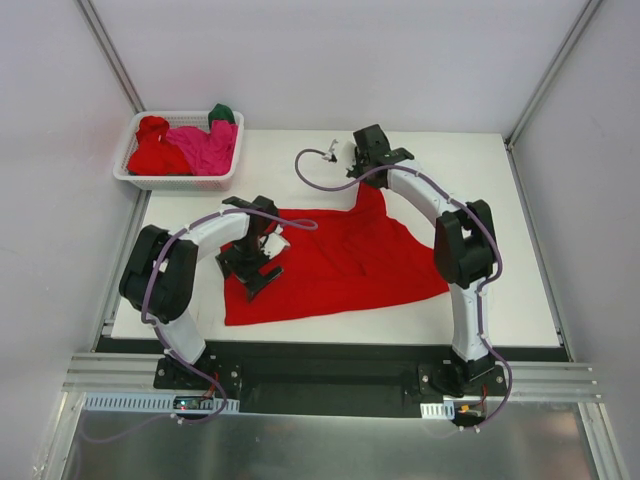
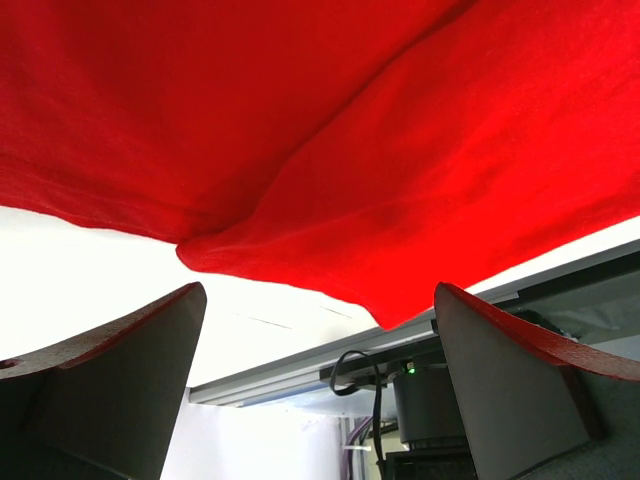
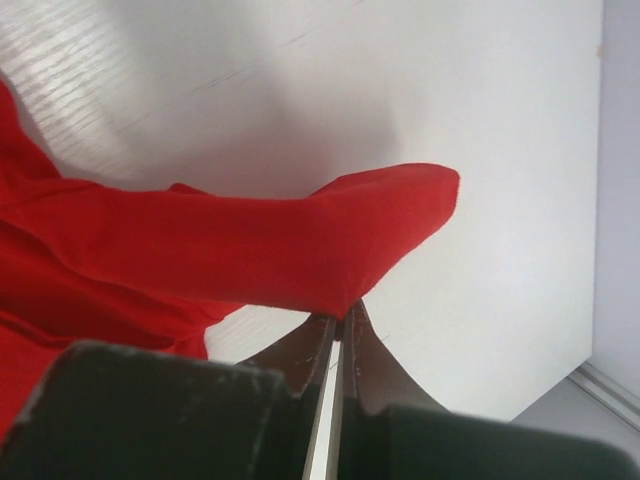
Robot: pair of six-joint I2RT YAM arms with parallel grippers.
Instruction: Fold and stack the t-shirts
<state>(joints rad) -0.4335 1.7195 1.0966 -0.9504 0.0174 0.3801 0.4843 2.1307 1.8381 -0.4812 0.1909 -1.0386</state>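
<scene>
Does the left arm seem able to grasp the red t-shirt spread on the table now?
Probably yes: the left gripper is open right at a fold of the red t-shirt, with nothing between them.

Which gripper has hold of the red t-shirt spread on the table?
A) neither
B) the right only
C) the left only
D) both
B: the right gripper is shut on a pinched-up corner of the red t-shirt, while the left gripper stands wide open at the cloth with nothing clamped between its fingers.
</scene>
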